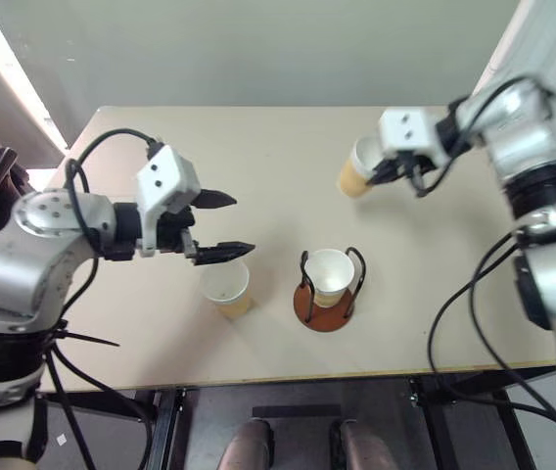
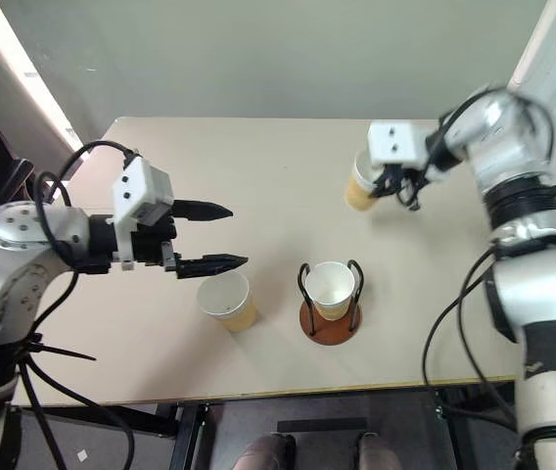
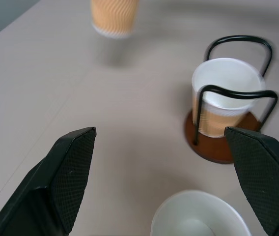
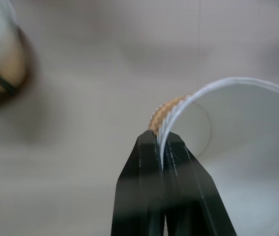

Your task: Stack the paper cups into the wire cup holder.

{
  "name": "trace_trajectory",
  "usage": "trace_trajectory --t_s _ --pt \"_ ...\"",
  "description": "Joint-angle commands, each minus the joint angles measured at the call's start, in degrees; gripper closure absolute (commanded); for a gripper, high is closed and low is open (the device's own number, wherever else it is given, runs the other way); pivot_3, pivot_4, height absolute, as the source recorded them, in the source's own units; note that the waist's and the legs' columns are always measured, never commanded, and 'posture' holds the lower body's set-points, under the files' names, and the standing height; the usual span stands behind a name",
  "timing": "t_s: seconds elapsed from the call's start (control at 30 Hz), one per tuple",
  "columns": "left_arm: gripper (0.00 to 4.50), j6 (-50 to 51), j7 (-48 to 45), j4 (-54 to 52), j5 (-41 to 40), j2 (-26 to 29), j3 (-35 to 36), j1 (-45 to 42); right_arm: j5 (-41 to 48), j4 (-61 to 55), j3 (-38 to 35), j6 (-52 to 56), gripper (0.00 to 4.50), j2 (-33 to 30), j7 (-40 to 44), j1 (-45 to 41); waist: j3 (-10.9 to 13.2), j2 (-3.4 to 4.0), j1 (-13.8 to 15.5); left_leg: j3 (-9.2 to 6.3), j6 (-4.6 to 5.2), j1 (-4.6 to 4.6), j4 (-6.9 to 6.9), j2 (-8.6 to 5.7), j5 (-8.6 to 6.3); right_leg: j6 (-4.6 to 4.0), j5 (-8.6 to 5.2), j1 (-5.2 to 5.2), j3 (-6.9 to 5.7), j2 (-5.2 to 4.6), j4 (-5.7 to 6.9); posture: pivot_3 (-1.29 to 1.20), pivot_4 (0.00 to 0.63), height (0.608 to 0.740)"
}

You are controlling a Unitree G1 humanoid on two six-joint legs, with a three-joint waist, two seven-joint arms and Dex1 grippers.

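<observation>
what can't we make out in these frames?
- Base of the cup held by the right pincer: the right wrist view cuts the cup at the frame edge.
- Wire cup holder: blurred and cropped in the right wrist view.
- Cup on the table under the open left pincer: only its rim shows in the left wrist view, cut by the bottom edge.

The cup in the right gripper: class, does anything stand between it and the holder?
Nothing visible does. The held cup, pinched by its rim in the right gripper, has bare table between it and the holder, which already has one cup.
</observation>
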Motion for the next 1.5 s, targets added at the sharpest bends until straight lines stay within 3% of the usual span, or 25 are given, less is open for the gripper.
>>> trace_trajectory --t_s 0.03,0.2,0.27,0.43,0.83,0.97,1.17,1.3,1.37,1.5 --pt "0.00 -1.0 -7.2 -0.4 -4.2 3.7 3.8 0.9 13.1 -18.1 2.7 9.4 4.46 -5.1 1.4 2.6 0.0 -0.02 -0.1 0.00 0.00 0.08 0.00 0.01 0.00 -0.06 -0.08 0.07 0.00 0.00 0.00 0.00 0.150 0.740" --pt "0.00 -1.7 -12.5 -0.5 -5.7 5.9 2.4 2.3 14.6 -27.5 2.6 13.7 4.46 -6.8 1.4 5.9 0.0 -0.02 -0.3 0.00 0.07 0.25 -0.03 0.03 -0.06 -0.40 -0.34 0.12 0.09 0.00 0.08 0.00 0.150 0.740" --pt "0.00 -2.0 -12.9 -0.2 -5.4 5.8 1.8 2.1 14.7 -30.0 2.6 14.6 4.46 -7.0 1.4 7.1 0.0 -0.02 -0.4 -0.04 0.62 0.29 -0.04 0.06 -0.31 -0.55 -0.42 0.12 0.08 0.00 0.17 0.00 0.150 0.740" --pt "0.00 -3.1 -12.8 0.5 -3.7 5.8 0.2 1.6 14.7 -34.9 3.3 16.2 4.46 -7.1 1.4 8.9 0.0 -0.02 -0.5 -0.02 0.84 0.52 -0.02 0.06 -0.14 -0.69 -0.33 0.22 0.08 -0.01 0.41 0.00 0.150 0.740" --pt "0.00 -4.1 -11.8 0.4 -2.3 5.9 0.6 3.1 7.4 -33.3 7.6 10.1 4.46 -5.2 1.4 10.2 0.0 -0.04 -0.6 -0.01 0.89 0.65 -0.03 0.06 -0.01 -0.75 -0.34 0.22 0.08 -0.01 0.67 0.00 0.150 0.740" --pt "0.00 -4.0 -11.7 -0.3 -3.0 6.1 1.6 4.1 7.0 -32.6 8.9 8.5 3.59 -5.4 1.4 9.7 0.0 -0.04 -0.6 -0.01 0.90 0.62 -0.04 0.06 -0.01 -0.75 -0.34 0.19 0.07 -0.01 0.67 0.00 0.150 0.740" --pt "0.00 -5.2 -11.8 1.2 -2.0 6.4 0.9 4.2 7.8 -32.1 9.2 8.4 1.43 -5.4 1.4 9.0 0.0 -0.04 -0.6 -0.01 0.90 0.62 -0.03 0.05 -0.02 -0.75 -0.34 0.19 0.08 -0.01 0.67 0.00 0.150 0.740" --pt "0.00 -8.0 -10.5 5.5 2.2 6.4 -0.9 1.7 7.6 -28.4 2.9 12.4 0.07 -2.5 -1.0 8.6 0.0 -0.05 -0.6 -0.01 0.90 0.64 -0.03 0.06 -0.02 -0.76 -0.34 0.19 0.09 -0.01 0.70 0.00 0.150 0.740" --pt "0.00 -10.5 -11.0 9.8 5.9 7.2 -2.9 -0.4 10.6 -26.2 -2.2 15.3 0.02 -0.2 -4.7 9.8 0.0 -0.05 -0.5 -0.01 0.89 0.64 -0.02 0.06 0.00 -0.78 -0.35 0.14 0.09 -0.01 0.81 0.00 0.150 0.740" --pt "0.00 -16.8 -15.9 19.7 13.4 6.7 -10.0 -8.1 21.4 -29.0 -11.6 31.3 0.02 6.1 -12.7 14.1 -0.1 -0.10 -0.4 -0.01 0.88 0.64 -0.02 0.04 0.02 -0.86 -0.40 0.10 0.11 -0.02 0.89 0.00 0.150 0.740"
